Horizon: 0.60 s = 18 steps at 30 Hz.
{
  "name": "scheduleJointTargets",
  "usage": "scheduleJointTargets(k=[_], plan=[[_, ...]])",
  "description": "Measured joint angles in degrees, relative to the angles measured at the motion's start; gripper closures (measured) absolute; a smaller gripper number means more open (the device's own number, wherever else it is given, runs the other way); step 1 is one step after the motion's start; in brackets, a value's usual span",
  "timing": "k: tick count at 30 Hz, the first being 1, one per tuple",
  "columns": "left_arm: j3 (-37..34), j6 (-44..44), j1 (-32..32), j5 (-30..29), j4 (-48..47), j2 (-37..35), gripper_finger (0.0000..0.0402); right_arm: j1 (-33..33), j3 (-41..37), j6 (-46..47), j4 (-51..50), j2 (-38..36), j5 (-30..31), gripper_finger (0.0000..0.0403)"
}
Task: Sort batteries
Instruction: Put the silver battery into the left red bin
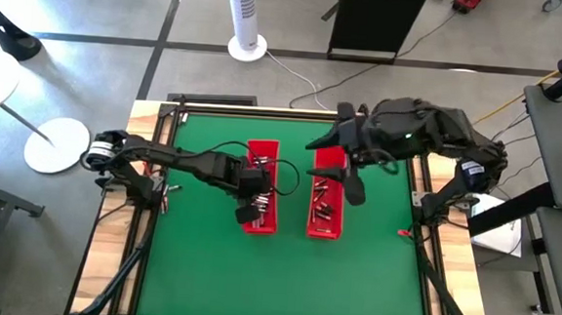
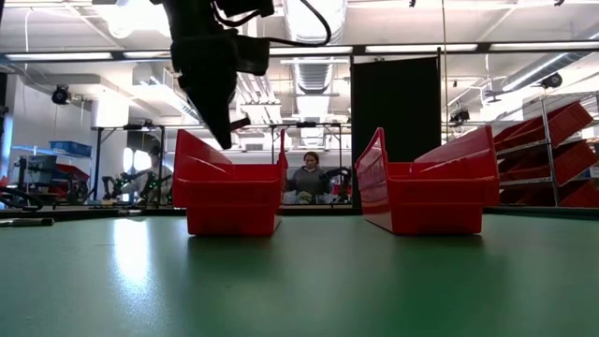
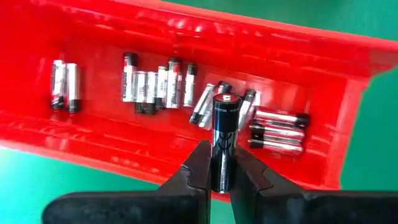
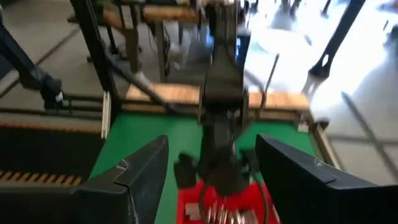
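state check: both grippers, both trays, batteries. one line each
left gripper: shut on a dark battery, held above the left red tray
right gripper: open, empty, above the right red tray
left red tray: upright on the green mat, silvery batteries lying loose inside
right red tray: upright, batteries lying inside
dark battery: gripped at its lower part, clear of the tray floor

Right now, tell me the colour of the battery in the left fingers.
Dark, glossy battery, metal top end; left wrist view.
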Motion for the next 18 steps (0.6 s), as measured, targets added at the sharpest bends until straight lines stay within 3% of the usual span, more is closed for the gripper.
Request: scheduleJointTargets(k=[9, 14, 18], plan=[[1.2, 2.7, 0.1, 3.5, 1.0, 3.4, 0.039, 3.5, -9.7, 4.3, -0.7, 0.2, 0.1, 0.0144], [7.7, 7.0, 0.0, 4.9, -10.8, 4.0, 0.039, 5.3, -12.9, 5.8, -0.8, -2.2, 2.8, 0.0134], [13.1, 10.1, 0.4, 4.9, -12.8, 3.8, 0.039, 5.5, -16.2, 6.5, -0.7, -4.9, 4.8, 0.0127]])
